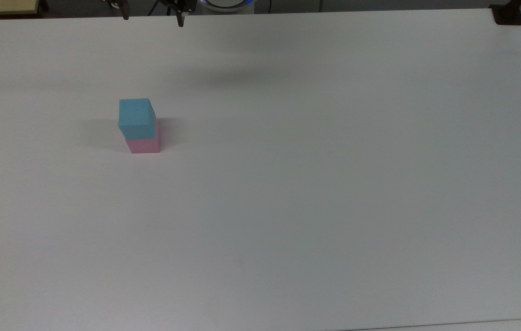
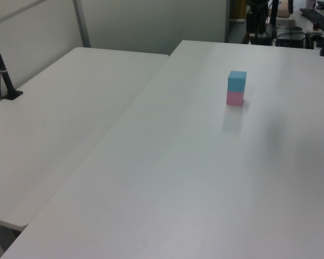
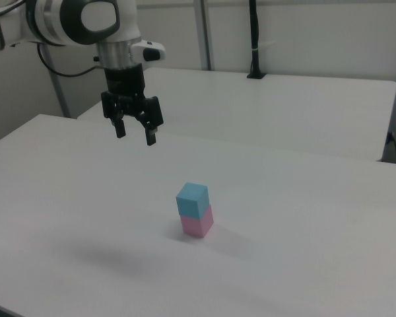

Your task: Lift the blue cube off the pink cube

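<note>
A: Nearest in the right view, the broad white matte surface (image 3: 303, 264) runs bare up to the stack. The small pale pink matte cube (image 3: 198, 223) sits flat on it, and the small light sky-blue matte cube (image 3: 192, 199) rests squarely on top, faces touching, upright.

B: In the top view that stack stands toward the top view's left, blue cube (image 1: 136, 117) over pink cube (image 1: 144, 145). No containers anywhere, so nothing to report inside one.

A: Farther back in the right view, the black two-finger claw (image 3: 136, 135) hangs from the white arm, fingers spread apart and gripping nothing, well above the surface and well apart from the cubes.

B: By the look of it this is the approach step, with the lift not yet begun.

A: The next move, he would judge, calls for carrying the claw over the blue cube, lowering the fingers astride it, and closing without nudging the pink one.
</note>
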